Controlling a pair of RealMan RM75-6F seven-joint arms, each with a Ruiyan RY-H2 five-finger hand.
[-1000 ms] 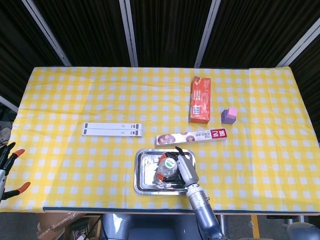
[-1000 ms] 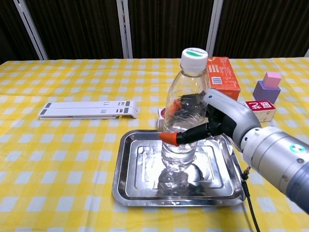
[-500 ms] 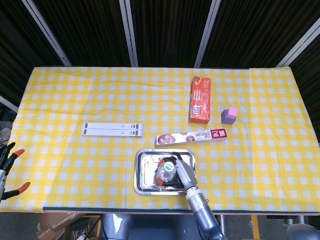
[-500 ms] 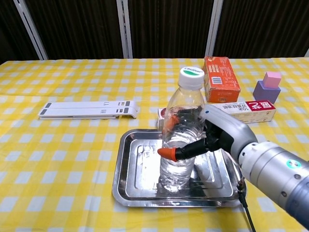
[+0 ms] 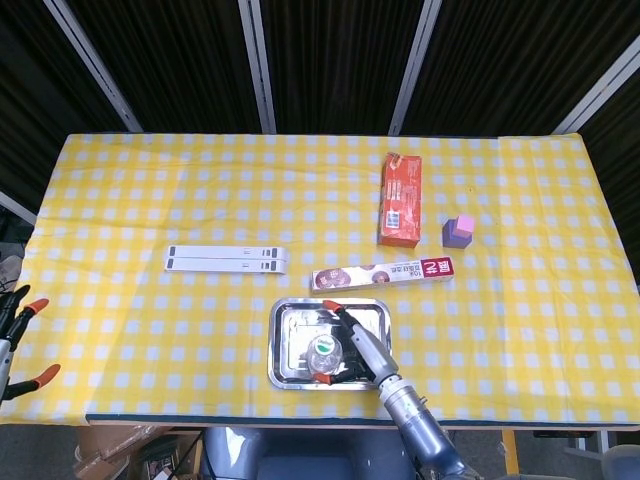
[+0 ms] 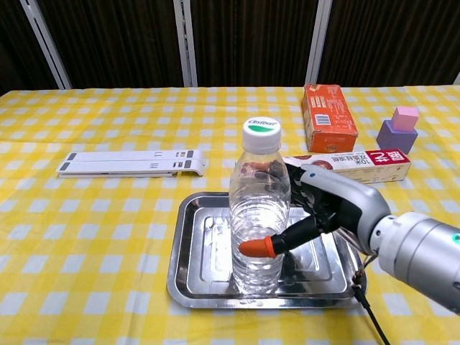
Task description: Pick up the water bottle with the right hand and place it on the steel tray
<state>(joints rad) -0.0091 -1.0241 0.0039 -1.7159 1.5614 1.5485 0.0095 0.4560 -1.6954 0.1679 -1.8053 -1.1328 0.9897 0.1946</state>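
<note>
The clear water bottle (image 6: 259, 208) with a white and green cap stands upright on the steel tray (image 6: 199, 253) near the table's front edge. My right hand (image 6: 327, 208) reaches in from the right and stands open around the bottle's lower half. Its orange-tipped thumb lies across the front, and the other fingers show through the plastic behind. From above, the bottle cap (image 5: 323, 347) sits between the spread orange fingertips of the right hand (image 5: 362, 345), over the tray (image 5: 290, 335). My left hand (image 5: 14, 340) hangs off the table's left edge, fingers apart and holding nothing.
A long wrap box (image 6: 351, 165) lies just behind the tray. An orange carton (image 6: 329, 117) and a purple block with a pink top (image 6: 399, 129) stand at the back right. A white folded stand (image 6: 131, 163) lies to the left.
The right hand has lowered the bottle from above the tray until it stands on it, slightly further left. The thumb has slid lower on the bottle.
</note>
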